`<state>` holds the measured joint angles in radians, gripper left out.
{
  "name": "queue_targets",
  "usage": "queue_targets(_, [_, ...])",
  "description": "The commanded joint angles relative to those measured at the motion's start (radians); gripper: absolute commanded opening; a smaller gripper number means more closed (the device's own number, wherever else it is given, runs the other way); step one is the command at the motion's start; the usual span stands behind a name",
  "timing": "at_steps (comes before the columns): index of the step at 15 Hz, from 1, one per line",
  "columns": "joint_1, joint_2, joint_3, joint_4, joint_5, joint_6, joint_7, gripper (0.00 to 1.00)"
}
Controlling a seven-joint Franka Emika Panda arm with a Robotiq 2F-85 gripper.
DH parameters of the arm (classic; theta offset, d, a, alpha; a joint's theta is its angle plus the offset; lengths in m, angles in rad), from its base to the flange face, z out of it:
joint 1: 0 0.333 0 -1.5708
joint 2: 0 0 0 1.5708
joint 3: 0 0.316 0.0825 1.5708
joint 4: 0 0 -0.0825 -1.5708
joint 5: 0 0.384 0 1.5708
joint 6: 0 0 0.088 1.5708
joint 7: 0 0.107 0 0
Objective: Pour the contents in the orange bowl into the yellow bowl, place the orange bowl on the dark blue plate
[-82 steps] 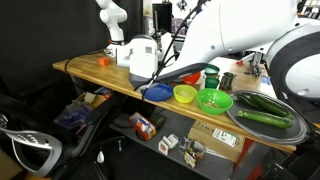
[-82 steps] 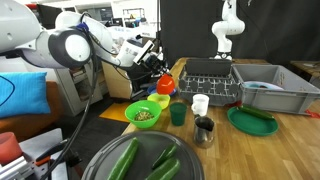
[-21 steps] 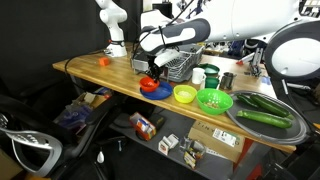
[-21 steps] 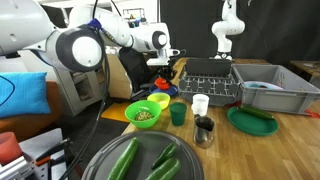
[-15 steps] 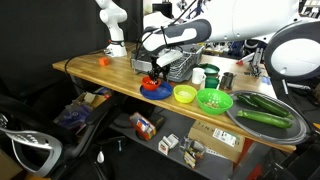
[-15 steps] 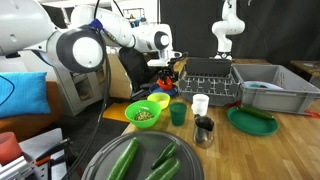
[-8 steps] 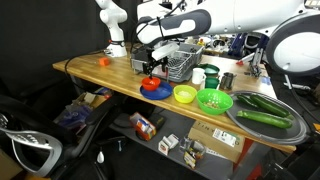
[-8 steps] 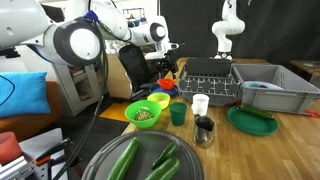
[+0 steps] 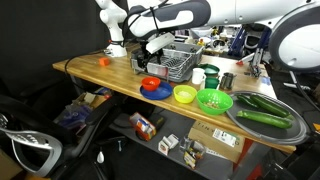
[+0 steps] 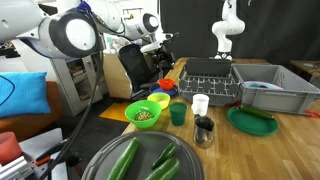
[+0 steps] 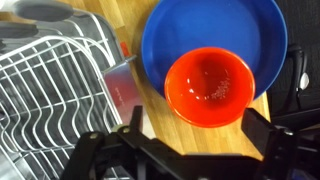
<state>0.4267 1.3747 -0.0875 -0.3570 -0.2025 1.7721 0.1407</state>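
Count on the bench point(image 9: 98, 72): three bowls, meaning one orange bowl point(image 11: 208, 88), one yellow bowl point(image 9: 185, 94) and one green bowl point(image 9: 214, 100), plus one dark blue plate point(image 11: 200, 25). The orange bowl sits upright on the plate, straight below the hand point(image 9: 147, 65), which hangs above with fingers spread wide and nothing in them. The plate lies close to the bench's front edge, with the dish rack point(image 9: 180, 62) just beside it on the far side.
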Motion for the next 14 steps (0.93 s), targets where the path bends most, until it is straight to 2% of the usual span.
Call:
queue_targets(1, [0.043,-0.024,-0.040,-0.008,-0.043,-0.040,-0.002,1.00])
queue_targets(6, [0.114,-0.032,-0.075,-0.002,-0.100,-0.070,0.035,1.00])
queue_targets(7, [0.100,-0.023,-0.056,0.002,-0.083,-0.040,0.016,1.00])
queue_targets(14, [0.101,-0.024,-0.058,0.000,-0.085,-0.041,0.020,1.00])
